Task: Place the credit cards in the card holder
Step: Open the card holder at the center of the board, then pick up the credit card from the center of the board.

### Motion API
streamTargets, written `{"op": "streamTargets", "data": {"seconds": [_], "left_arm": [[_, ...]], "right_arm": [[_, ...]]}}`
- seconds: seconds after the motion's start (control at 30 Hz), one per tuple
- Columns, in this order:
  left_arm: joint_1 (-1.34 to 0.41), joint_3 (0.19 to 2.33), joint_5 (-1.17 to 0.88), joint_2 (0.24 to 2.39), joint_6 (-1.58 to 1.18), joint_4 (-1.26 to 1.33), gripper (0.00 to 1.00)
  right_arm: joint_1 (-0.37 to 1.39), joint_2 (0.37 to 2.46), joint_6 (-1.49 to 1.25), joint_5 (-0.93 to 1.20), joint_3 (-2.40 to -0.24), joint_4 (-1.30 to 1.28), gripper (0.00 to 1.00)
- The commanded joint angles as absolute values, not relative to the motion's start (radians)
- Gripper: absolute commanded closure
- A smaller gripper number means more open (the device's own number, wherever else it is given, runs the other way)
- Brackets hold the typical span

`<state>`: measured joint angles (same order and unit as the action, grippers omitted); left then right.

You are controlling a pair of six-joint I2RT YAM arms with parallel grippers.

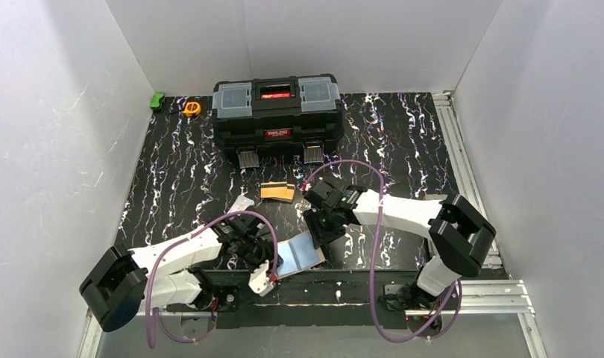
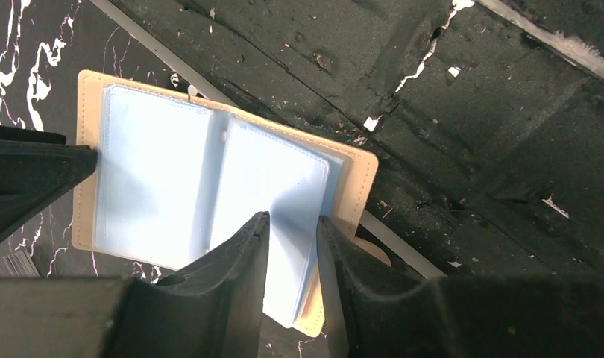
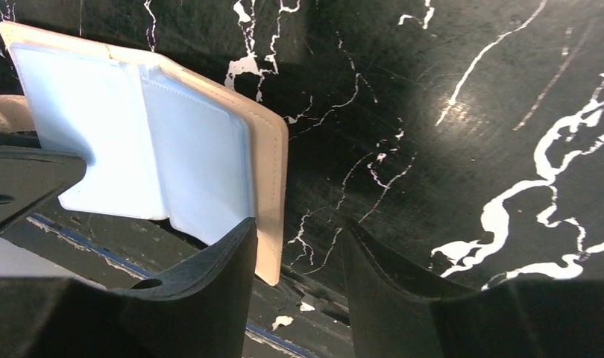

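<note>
The card holder (image 2: 157, 171) is open near the front edge of the counter (image 1: 403, 142), and its clear pockets show. The left gripper (image 2: 293, 220) has its jaws pinched on one end. The right gripper (image 3: 299, 227) has its jaws apart, with a corner of the holder between them. The credit cards (image 1: 277, 192) lie farther back, near the black toolbox (image 1: 277, 112).

Wrist views close over card holder (image 2: 157, 171)

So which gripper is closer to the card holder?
Left. The left gripper pinches the card holder by its clear pockets; the right gripper sits open just beside its tan edge, gripping nothing.
</note>
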<state>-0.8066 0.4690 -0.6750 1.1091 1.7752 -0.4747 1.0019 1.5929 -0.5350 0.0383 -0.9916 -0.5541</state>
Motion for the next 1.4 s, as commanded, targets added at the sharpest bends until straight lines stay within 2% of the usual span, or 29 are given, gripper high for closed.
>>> {"op": "streamTargets", "data": {"seconds": [0.0, 0.37, 0.53, 0.77, 0.9, 1.1, 1.37], "left_arm": [[-0.802, 0.492, -0.679, 1.097, 1.830, -0.553, 0.70], [-0.801, 0.547, -0.675, 1.067, 1.800, -0.595, 0.63], [-0.794, 0.580, -0.663, 1.025, 1.662, -0.572, 0.57], [-0.745, 0.556, -0.615, 0.904, 1.370, -0.493, 0.56], [-0.591, 0.541, -0.571, 0.867, 1.078, -0.353, 0.57], [-0.213, 0.555, -0.555, 0.974, 0.824, -0.160, 0.59], [-0.146, 0.485, -0.502, 1.026, 0.712, 0.021, 0.59]], "right_arm": [[0.992, 1.526, -0.513, -0.032, -1.056, -0.601, 0.47], [0.986, 1.514, -0.475, -0.014, -1.188, -0.629, 0.52], [0.978, 1.539, -0.455, -0.008, -1.234, -0.632, 0.51], [0.944, 1.546, -0.443, -0.012, -1.265, -0.611, 0.46], [0.919, 1.551, -0.451, -0.006, -1.262, -0.563, 0.43], [0.908, 1.602, -0.480, 0.106, -1.236, -0.342, 0.39], [0.909, 1.768, -0.602, 0.298, -1.201, 0.119, 0.35]]}}
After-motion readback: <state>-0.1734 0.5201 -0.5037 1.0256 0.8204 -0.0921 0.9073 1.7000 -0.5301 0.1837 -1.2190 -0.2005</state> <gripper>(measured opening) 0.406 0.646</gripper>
